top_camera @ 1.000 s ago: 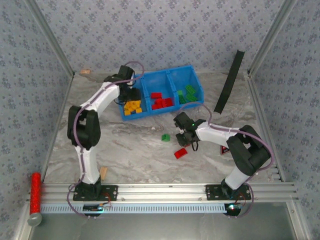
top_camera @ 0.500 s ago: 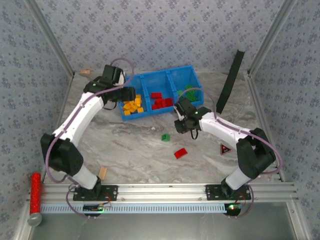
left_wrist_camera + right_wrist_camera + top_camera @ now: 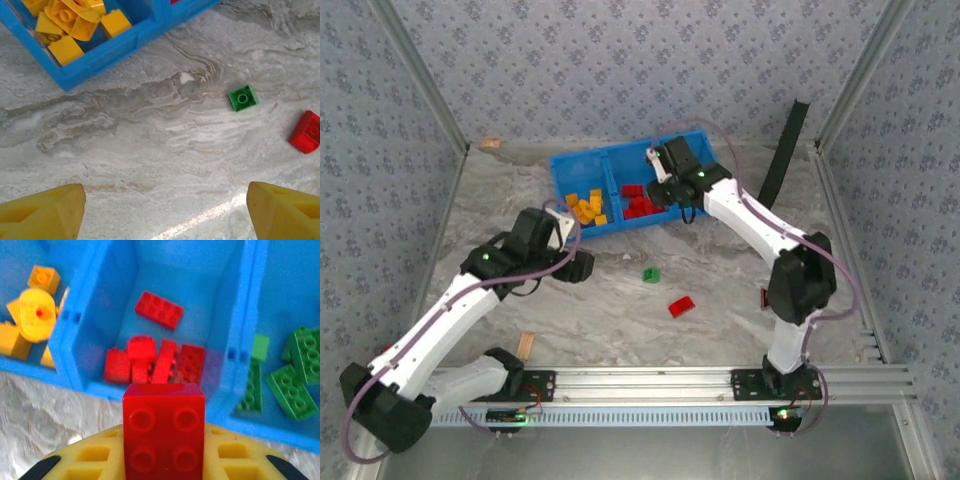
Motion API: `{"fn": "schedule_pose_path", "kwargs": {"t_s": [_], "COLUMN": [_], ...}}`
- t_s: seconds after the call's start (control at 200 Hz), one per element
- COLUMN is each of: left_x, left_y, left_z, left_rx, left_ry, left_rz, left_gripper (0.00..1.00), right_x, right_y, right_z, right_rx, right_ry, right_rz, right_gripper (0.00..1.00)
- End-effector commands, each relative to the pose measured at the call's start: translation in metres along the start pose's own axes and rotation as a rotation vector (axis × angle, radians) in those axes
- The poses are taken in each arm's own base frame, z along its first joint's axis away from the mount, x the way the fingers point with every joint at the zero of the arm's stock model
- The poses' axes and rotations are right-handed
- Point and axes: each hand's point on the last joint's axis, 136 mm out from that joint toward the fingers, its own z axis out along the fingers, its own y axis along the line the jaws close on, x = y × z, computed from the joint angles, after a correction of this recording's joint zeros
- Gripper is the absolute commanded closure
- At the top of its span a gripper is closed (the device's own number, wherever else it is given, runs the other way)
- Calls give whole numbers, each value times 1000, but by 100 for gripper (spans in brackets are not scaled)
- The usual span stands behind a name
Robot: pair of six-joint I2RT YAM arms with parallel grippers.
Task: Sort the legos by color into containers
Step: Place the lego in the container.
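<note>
The blue bin (image 3: pixel 605 152) stands at the back of the table with its three containers. Yellow legos (image 3: pixel 585 208) fill the left one and red legos (image 3: pixel 638 203) the middle one. My right gripper (image 3: pixel 665 182) hovers over the bin's front edge, shut on a red two-by-two brick (image 3: pixel 164 430). Just ahead of it is the middle compartment (image 3: pixel 227 340) with red bricks (image 3: pixel 155 360); green bricks (image 3: pixel 295 382) lie to the right. My left gripper (image 3: pixel 578 268) is open above bare table, fingers (image 3: pixel 42 212) wide apart. A green brick (image 3: pixel 243 97) and a red brick (image 3: pixel 306 131) lie loose on the table.
A tan wooden block (image 3: pixel 527 346) lies near the left arm's base. A black strip (image 3: pixel 781 163) leans at the back right. A small red triangle (image 3: pixel 766 296) sits by the right arm. The bin's front corner (image 3: pixel 107 52) is ahead-left of the left gripper.
The left arm swung back from the yellow compartment toward the near left, its gripper opening. The right gripper carried the red brick from mid-table up to the bin.
</note>
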Motion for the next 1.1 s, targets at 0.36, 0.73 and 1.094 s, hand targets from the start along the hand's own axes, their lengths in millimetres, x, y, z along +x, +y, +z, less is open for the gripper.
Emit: {"fn": "schedule_pose_path", "kwargs": {"t_s": [0.36, 0.73, 1.094], "left_x": [16, 36, 55], "left_y": [-59, -151, -217], "left_z": [19, 57, 100], "left_rx": [149, 292, 328], "left_ry": [-20, 52, 119], "left_rz": [61, 302, 498], "left_gripper": [16, 15, 15], "right_x": [-32, -8, 2], "right_y": [9, 5, -1], "right_z": [81, 128, 130], "right_rx": [-2, -19, -20], "right_ry": [73, 142, 159], "right_rz": [-45, -7, -1], "right_gripper": [72, 70, 58]}}
